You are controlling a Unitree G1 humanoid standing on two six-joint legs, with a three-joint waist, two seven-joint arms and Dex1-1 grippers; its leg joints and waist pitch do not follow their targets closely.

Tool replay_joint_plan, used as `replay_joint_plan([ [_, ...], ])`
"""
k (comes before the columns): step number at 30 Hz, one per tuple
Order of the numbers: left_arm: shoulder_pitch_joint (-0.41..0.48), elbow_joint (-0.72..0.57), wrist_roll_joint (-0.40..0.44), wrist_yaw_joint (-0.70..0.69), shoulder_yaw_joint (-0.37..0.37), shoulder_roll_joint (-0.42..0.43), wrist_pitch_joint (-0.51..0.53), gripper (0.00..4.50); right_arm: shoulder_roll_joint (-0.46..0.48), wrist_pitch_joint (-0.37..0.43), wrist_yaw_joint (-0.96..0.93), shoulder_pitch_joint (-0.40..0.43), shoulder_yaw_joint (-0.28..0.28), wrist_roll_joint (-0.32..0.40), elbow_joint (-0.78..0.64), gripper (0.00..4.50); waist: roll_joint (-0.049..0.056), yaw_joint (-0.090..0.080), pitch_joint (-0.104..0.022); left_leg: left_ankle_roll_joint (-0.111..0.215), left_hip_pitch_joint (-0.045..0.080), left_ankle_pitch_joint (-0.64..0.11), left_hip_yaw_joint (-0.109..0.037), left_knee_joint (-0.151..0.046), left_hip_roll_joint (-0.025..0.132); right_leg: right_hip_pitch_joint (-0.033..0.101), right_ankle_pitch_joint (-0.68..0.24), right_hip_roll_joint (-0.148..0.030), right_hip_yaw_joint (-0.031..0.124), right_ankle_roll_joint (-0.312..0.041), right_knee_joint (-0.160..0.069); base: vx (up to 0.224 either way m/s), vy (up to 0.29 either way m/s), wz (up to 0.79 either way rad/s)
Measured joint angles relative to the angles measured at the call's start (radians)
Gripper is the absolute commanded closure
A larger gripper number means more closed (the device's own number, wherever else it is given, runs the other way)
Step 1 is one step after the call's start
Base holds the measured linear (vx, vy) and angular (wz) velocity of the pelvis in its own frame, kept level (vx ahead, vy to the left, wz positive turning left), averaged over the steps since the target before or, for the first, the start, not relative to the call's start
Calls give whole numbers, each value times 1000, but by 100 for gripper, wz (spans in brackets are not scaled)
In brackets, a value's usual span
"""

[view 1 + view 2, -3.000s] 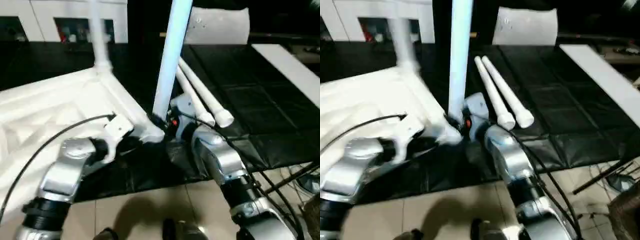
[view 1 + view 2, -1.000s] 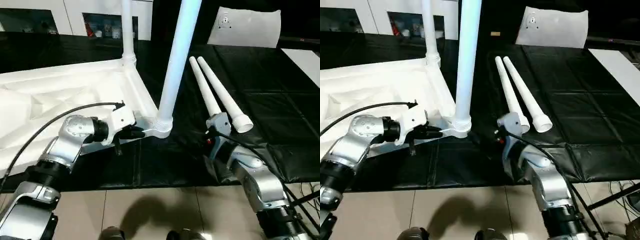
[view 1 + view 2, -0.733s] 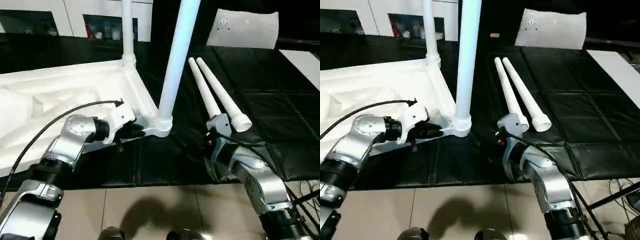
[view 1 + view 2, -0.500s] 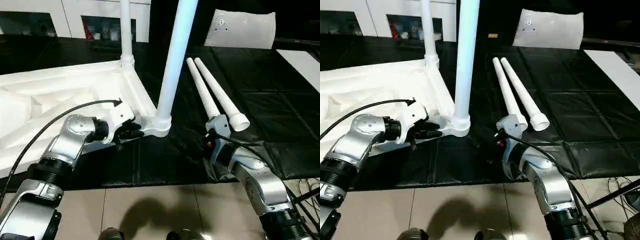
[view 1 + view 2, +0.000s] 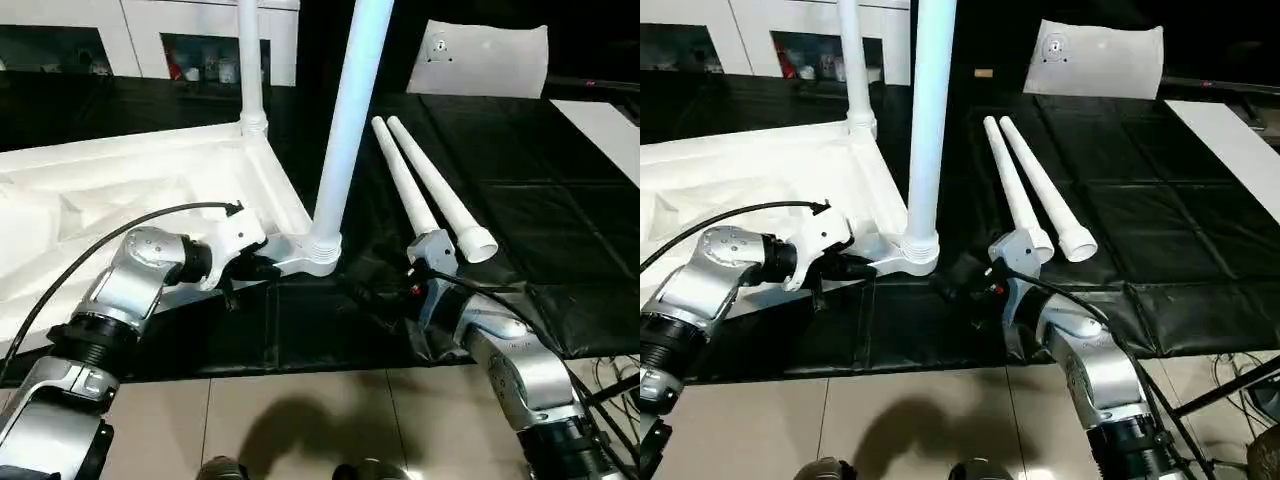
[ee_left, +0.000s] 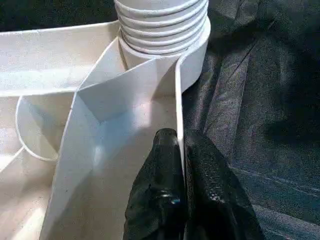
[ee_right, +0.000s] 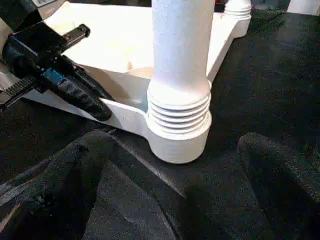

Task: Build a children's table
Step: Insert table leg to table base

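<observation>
The children's table lies upside down on the black mat, its ribbed white top (image 5: 120,190) at the left. One leg (image 5: 250,60) stands in the far corner socket. A thicker-looking leg (image 5: 345,130) stands in the near corner socket (image 7: 180,142). Two loose legs (image 5: 400,180) (image 5: 440,190) lie side by side on the mat to the right. My left gripper (image 6: 181,150) is shut on the top's thin rim just left of the near socket. My right gripper (image 5: 960,275) is open, low over the mat, its fingers (image 7: 85,165) spread wide in front of that socket without touching it.
A white cabinet with glass doors (image 5: 200,45) stands at the back. A flat white panel with a round fitting (image 5: 480,60) leans at the back right, and a white board (image 5: 600,115) lies at the far right. Tiled floor (image 5: 300,420) begins at the mat's near edge.
My right gripper has slid left across the mat toward the near corner socket, still open. My left gripper stays on the rim beside that socket.
</observation>
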Motion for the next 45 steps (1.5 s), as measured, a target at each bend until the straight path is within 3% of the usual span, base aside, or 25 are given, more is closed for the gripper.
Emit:
replay_joint_plan([
  [14,-7,37,42,46,-27,-5,-107,447,-14,-2,9,-27,1,-9,2,0,0,7,0,1,0,1,0,5,1,2,3,0,0,0,1,0,0,0],
  [18,-24,99,26,-32,-20,7,-183,447,-36,-2,34,-38,2,-9,11,0,0,5,0,2,0,1,0,6,1,2,5,0,0,0,1,0,0,0],
  [23,-21,110,-16,-183,-29,22,-232,447,-54,-22,101,-74,14,-8,36,0,0,20,0,3,-1,2,0,6,0,1,5,-2,0,0,1,0,0,0],
  [29,-22,118,-26,-290,-52,28,-291,447,-100,-60,242,-104,67,-9,85,0,0,40,0,6,-1,3,0,6,-1,2,5,-3,-1,0,1,0,0,0],
  [32,-31,141,-27,-332,-60,26,-321,447,-121,-93,334,-138,111,-19,133,0,0,41,0,7,-1,4,1,7,-1,3,6,-4,-1,0,1,0,0,0],
  [35,-40,155,-27,-357,-68,24,-337,450,-125,-128,386,-165,139,-36,172,38,0,40,-1,8,-1,5,2,8,-1,3,7,-5,-1,0,1,0,0,0],
  [37,-47,163,-27,-377,-72,22,-347,450,-124,-140,402,-190,155,-50,211,41,0,40,-1,8,-2,5,2,9,-1,3,8,-5,-1,0,1,0,0,0],
  [45,-66,194,-25,-404,-79,14,-371,450,-104,-174,466,-235,179,-55,286,122,-1,41,-1,9,-3,5,4,9,-1,2,8,-7,-2,0,1,0,0,0],
])
